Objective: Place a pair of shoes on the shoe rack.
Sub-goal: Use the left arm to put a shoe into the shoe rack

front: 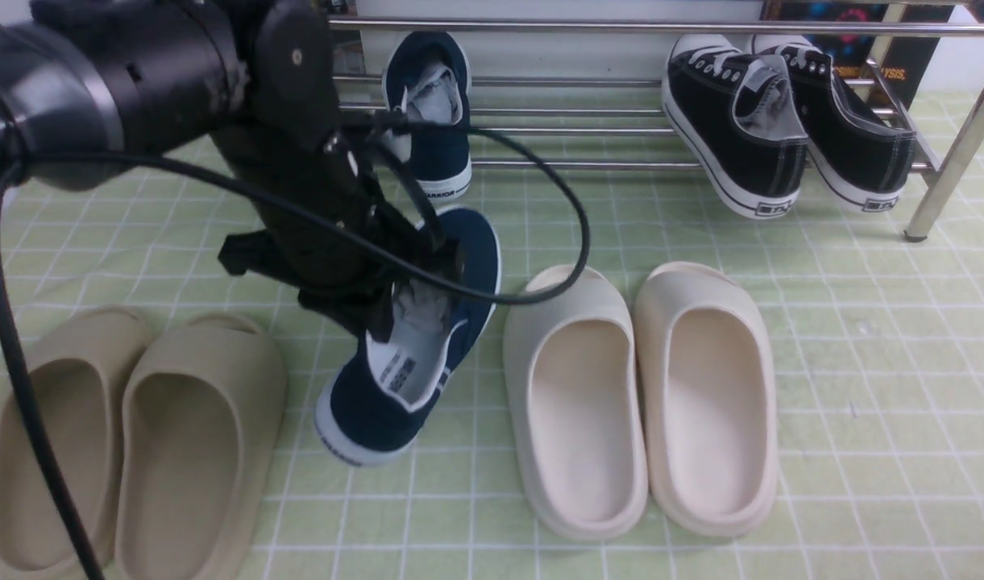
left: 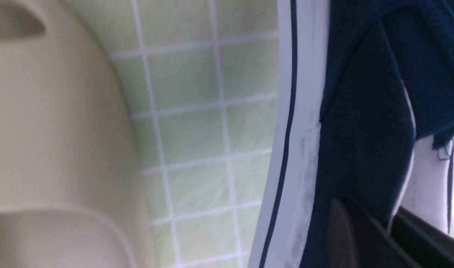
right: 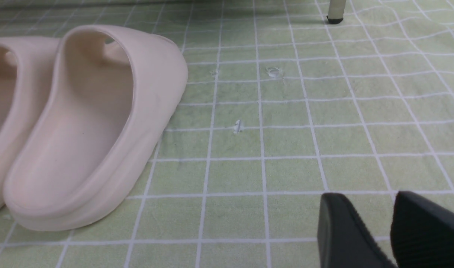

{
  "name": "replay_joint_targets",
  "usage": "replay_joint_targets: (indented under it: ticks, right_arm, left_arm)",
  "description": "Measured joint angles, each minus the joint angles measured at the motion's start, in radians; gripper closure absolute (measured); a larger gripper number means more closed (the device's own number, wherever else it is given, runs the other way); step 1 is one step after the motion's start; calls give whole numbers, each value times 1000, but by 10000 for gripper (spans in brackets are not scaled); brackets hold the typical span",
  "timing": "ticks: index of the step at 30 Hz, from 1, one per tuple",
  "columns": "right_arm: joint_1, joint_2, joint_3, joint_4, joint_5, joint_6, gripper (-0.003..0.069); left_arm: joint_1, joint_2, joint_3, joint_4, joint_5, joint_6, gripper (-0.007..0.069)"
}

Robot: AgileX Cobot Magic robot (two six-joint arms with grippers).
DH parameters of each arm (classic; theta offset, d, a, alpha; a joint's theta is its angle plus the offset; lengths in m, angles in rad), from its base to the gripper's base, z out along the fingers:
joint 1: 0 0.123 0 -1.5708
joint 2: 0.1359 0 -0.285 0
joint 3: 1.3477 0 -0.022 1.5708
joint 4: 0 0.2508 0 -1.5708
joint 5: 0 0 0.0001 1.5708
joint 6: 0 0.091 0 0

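Lower left of the front view: a pair of tan slides [front: 137, 435] on the green checked cloth [front: 862, 387], toes pointing up-frame. Just right of them sits the navy shoe [front: 415, 338]. My left gripper [front: 391, 310] is clamped on its side wall by the opening. In the left wrist view my fingers [left: 345, 230] pinch the navy canvas and its white lining.

The shoe's long axis runs diagonally, heel at lower left, toe at upper right toward the shoe rack [front: 580, 26]. My arm and a looping black cable [front: 540, 193] cover its middle, so my fingertips are hidden there. I honestly can't tell if the sole sits flat.

Upper centre, the second navy shoe [front: 431, 105] leans on the rack bars, heel down toward the camera, toe up. The black cable crosses over it.

Centre right are cream slides [front: 637, 395], toes up-frame. Upper right, black sneakers [front: 790, 129] lean on the rack, heels down. The rack's top is cut off.

My right gripper [right: 372, 203] only shows in its own wrist view, lower right corner. Its fingers are spread with nothing between them, over bare cloth near a cream slide.
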Motion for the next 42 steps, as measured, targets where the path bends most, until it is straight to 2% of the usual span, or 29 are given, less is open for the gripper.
replay_joint_targets:
  ticks: [9, 17, 24, 26, 33, 35, 38, 39, 40, 42]
  right_arm:
    - [0, 0, 0, 0, 0, 0, 421]
    - [0, 0, 0, 0, 0, 0, 421]
    - [0, 0, 0, 0, 0, 0, 421]
    - [0, 0, 0, 0, 0, 0, 421]
    - [0, 0, 0, 0, 0, 0, 420]
    - [0, 0, 0, 0, 0, 0, 420]
    - [0, 0, 0, 0, 0, 0, 420]
    - [0, 0, 0, 0, 0, 0, 420]
    - [0, 0, 0, 0, 0, 0, 420]
    - [0, 0, 0, 0, 0, 0, 420]
  left_arm:
    - [0, 229, -285, -114, -147, -32, 617]
    - [0, 483, -609, -93, -291, -151, 617]
    - [41, 644, -860, -55, -305, -243, 617]
    - [55, 667, -883, -52, -304, -246, 617]
    - [83, 698, -905, -104, -317, -109, 615]
    - [83, 698, -905, -109, -320, -95, 593]
    - [83, 698, -906, -111, -347, -82, 476]
    - [83, 698, -907, -112, -353, -82, 458]
    - [83, 697, -908, -117, -366, -81, 385]
    - [83, 695, -908, -123, -365, -81, 312]
